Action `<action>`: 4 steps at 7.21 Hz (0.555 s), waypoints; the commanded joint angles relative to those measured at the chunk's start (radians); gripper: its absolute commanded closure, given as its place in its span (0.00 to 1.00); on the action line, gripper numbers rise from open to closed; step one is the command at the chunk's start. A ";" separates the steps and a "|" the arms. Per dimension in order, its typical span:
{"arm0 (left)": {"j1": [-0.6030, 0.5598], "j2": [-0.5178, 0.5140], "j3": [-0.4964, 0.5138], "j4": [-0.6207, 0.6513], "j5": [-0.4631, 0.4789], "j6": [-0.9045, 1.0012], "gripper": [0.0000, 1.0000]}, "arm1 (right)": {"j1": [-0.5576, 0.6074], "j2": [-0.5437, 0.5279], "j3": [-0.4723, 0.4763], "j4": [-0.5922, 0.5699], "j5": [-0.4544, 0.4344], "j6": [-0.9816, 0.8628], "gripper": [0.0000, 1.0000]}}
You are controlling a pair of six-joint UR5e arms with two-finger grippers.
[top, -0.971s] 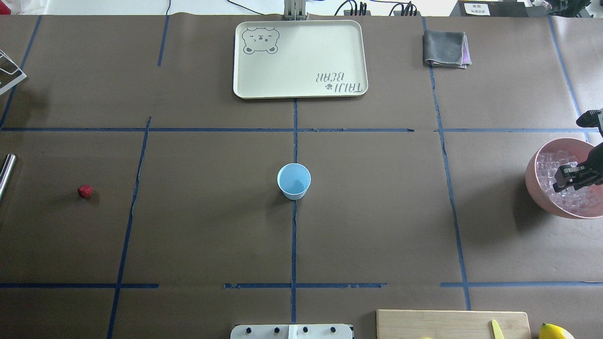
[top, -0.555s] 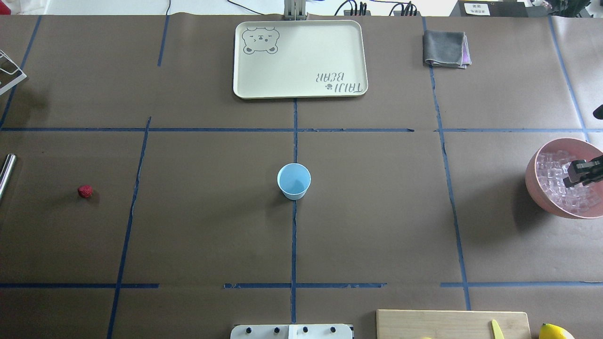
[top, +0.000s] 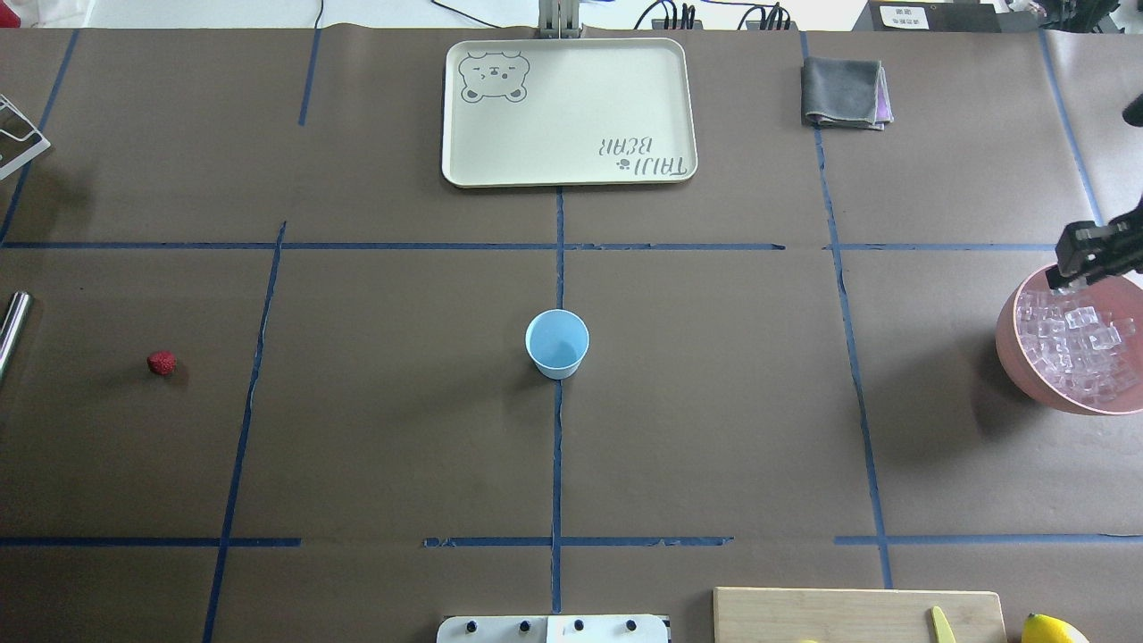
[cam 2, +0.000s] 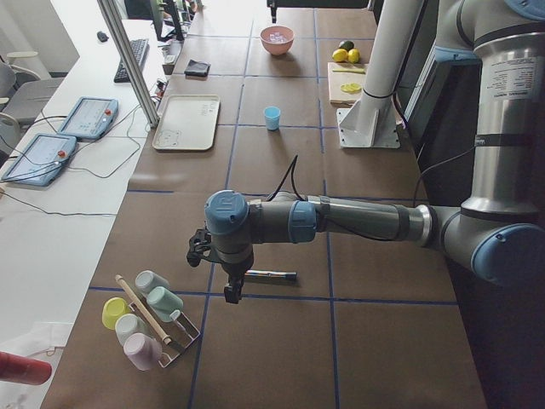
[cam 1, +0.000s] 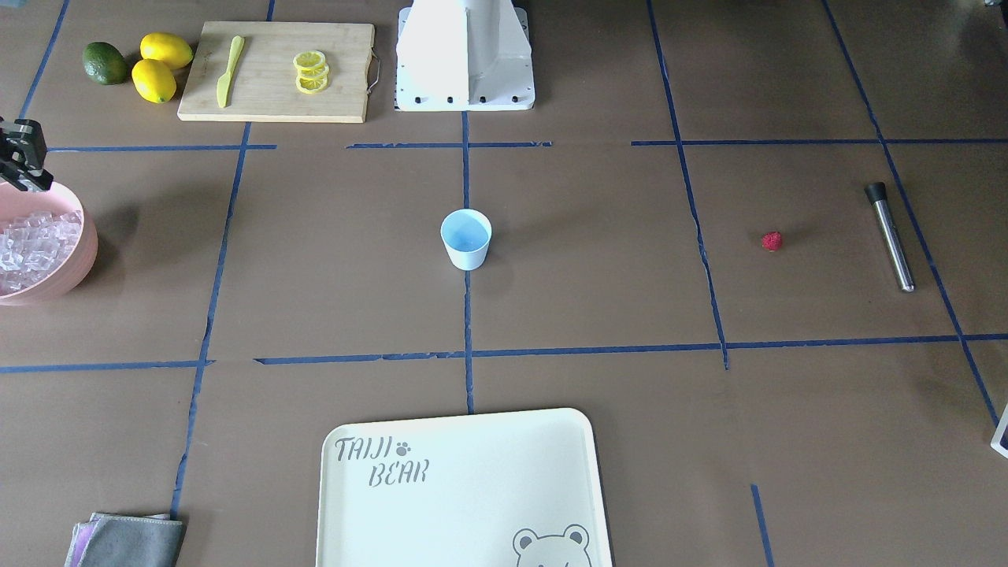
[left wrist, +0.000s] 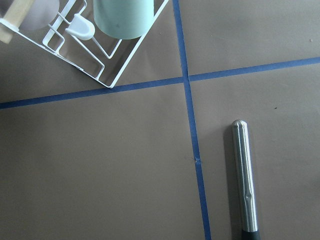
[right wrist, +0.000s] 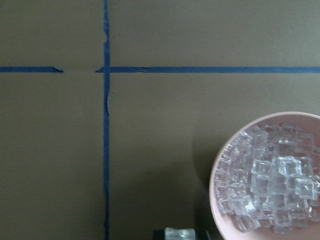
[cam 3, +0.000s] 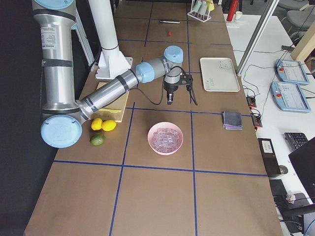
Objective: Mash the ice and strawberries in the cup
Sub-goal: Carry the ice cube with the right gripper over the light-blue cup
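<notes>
Your right gripper (top: 1074, 264) is rising off the pink bowl (top: 1009, 353), jaws pinching an ice cube (right wrist: 180, 233), probably carrying it to the cup (top: 557, 344); the left gripper's (cam 2: 228, 294) jaws are wide open.

table (top: 714, 402): brown paper, blue tape lines crossing it
middle: cup (top: 557, 344) sitting upright on a tape line
robot's left: strawberry (top: 162, 362) lying near muddler (cam 1: 891, 240)
robot's right: bowl (top: 1007, 357) sitting well in from the edge
far edge: tray (top: 568, 112), cloth (top: 844, 92) lying flat
near edge: board (cam 1: 346, 63), lemons (cam 1: 154, 80) resting alongside

cup (top: 557, 343) in the middle, strawberry (top: 162, 362) far to its left, ice (top: 1076, 344) in bowl (top: 1007, 344) far right, tray (top: 568, 112) behind cup
</notes>
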 commanded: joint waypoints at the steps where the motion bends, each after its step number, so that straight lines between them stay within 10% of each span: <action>1: 0.000 0.000 -0.008 -0.002 0.000 -0.014 0.00 | -0.137 0.388 -0.134 -0.156 -0.010 0.235 1.00; 4: 0.000 0.000 -0.007 -0.002 0.000 -0.014 0.00 | -0.460 0.679 -0.361 0.014 -0.240 0.676 1.00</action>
